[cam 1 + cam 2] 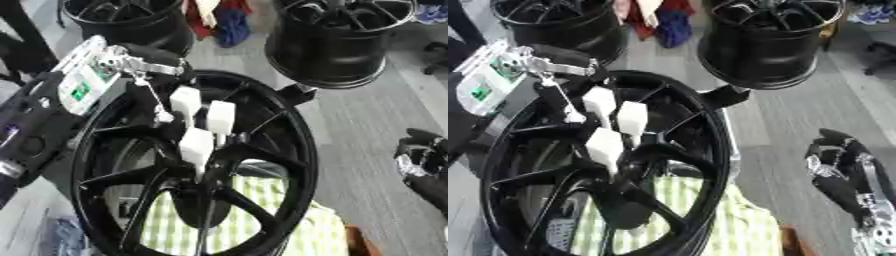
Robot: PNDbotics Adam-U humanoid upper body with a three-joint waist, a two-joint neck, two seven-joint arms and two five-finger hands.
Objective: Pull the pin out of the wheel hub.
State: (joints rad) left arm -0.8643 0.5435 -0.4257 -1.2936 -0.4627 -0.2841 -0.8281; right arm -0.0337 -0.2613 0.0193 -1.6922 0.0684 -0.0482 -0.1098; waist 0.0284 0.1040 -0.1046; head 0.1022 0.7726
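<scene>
Black spoked wheel hub, upright

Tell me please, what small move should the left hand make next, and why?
Probably a short, straight pull away from the wheel hub. The left hand is already inside the black wheel, the white pin heads bunched at the centre where the spokes meet. The pins are in plain view, but I cannot confirm that one is held. The right hand hangs idle, off to the right.
</scene>
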